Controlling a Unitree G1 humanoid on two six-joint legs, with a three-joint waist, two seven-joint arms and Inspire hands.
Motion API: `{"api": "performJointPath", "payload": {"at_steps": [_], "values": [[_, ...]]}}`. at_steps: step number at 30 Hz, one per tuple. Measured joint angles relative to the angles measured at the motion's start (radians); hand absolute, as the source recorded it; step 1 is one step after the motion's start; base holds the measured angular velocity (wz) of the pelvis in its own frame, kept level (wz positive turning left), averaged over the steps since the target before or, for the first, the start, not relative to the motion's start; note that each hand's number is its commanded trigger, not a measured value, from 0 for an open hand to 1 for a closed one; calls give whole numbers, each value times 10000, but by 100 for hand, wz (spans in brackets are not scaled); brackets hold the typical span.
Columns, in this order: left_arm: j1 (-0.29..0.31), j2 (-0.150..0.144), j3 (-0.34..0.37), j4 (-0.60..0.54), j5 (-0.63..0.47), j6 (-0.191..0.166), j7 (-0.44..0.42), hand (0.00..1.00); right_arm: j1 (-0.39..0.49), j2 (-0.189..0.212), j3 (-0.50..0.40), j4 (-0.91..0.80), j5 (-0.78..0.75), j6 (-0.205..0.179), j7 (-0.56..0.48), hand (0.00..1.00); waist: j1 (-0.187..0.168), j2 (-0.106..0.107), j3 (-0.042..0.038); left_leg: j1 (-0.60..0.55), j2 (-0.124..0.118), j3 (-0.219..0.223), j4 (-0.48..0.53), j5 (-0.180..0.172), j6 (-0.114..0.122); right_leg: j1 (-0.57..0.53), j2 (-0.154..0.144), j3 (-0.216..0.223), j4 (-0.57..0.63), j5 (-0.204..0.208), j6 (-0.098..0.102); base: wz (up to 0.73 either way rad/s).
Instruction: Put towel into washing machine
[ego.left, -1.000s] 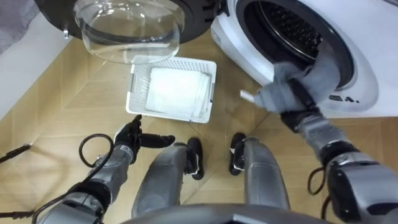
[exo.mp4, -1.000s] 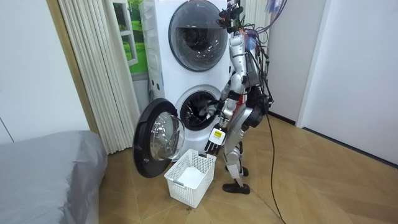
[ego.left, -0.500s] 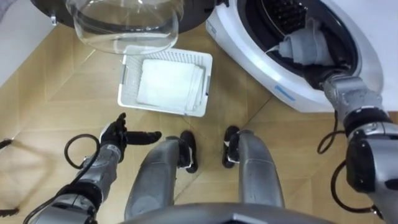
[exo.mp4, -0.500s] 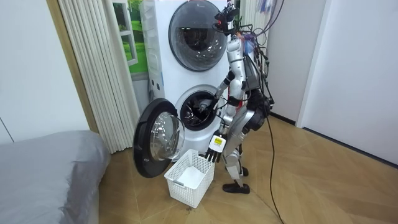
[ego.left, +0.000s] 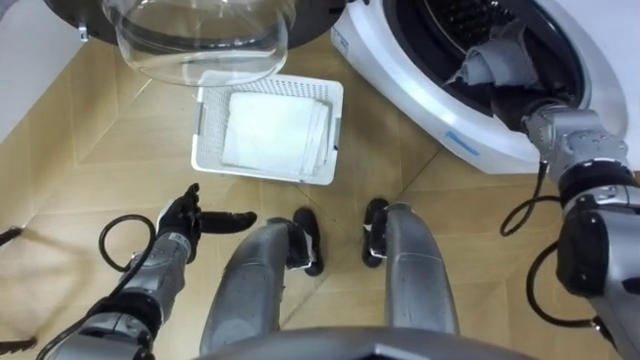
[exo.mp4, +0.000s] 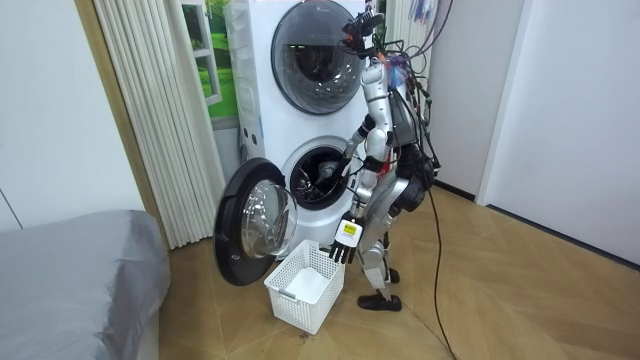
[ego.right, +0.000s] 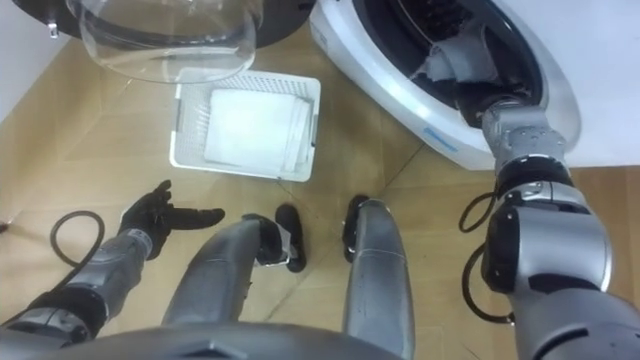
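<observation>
Two robot hands were in play, but just one mattered. The robot stood on the wooden floor (ego.left: 100, 130) right in front of the lower washing machine (ego.left: 420, 110), whose round glass door (ego.left: 200, 40) hung wide open on the robot's left. The right arm reached over the white front and in at the opening, and the right robot hand (ego.left: 518, 101) sat low in the mouth of the drum (ego.left: 458, 14). The grey towel (ego.left: 495, 58) lay bunched directly against it, on the side away from the robot and a little above, already past the door ring but barely inside. From where I stood I could not tell whether that robot hand gripped the towel or merely lay beside it, since cloth and rim hid most of it.

The bundle had no clear long axis; it was a crumpled heap leaning toward the back of the drum, so any further push, I judged, would go straight along the forearm's line, deeper in.

The left robot hand (ego.left: 183, 216) hung well apart from all this, low beside the left thigh, relaxed and open with nothing in it. A white plastic basket (ego.left: 200, 120) rested on the floor under the door, just ahead of the robot's feet, with a folded white cloth (ego.left: 270, 130) lying flat inside.
</observation>
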Motion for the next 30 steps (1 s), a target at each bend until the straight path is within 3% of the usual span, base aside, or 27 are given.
{"api": "performJointPath", "payload": {"at_steps": [8, 12, 19, 25, 30], "values": [[25, -127, -33, -166, 422, 222, 88, 0, -280, 0, -175, 0, 24, -216, -923, 0, 32, 165, -34, 1, -1, 65, -32, 20, 34, -24, -27, 13, 10, 1, 12, 1], [-92, -214, -32, -203, 428, 225, 245, 0, -294, 2, -173, 1, 361, -355, -1031, 0, 85, 211, -62, 38, 3, 137, -95, 31, 40, -32, -31, 35, 0, -2, 16, 0], [-62, -240, -38, -184, 428, 202, 238, 0, -151, 7, -180, 361, 686, -761, -967, 0, 329, 248, -42, 575, 4, 203, -409, 40, 33, 472, -20, 14, -260, -2, 34, -2], [-238, -239, -23, 342, 428, 57, 36, 0, 475, 19, -167, 400, 667, -985, -146, 0, 589, 275, -28, 1074, 14, 169, -722, 53, 11, 1011, 23, -70, -595, 14, 65, 0], [-200, -215, -22, 724, 433, 35, -160, 0, 1358, 95, -65, 607, 192, -1301, 899, 0, 648, 512, -16, 1802, 52, -173, -1204, 96, -65, 2042, 188, -429, -1400, 102, 137, 9]]}}
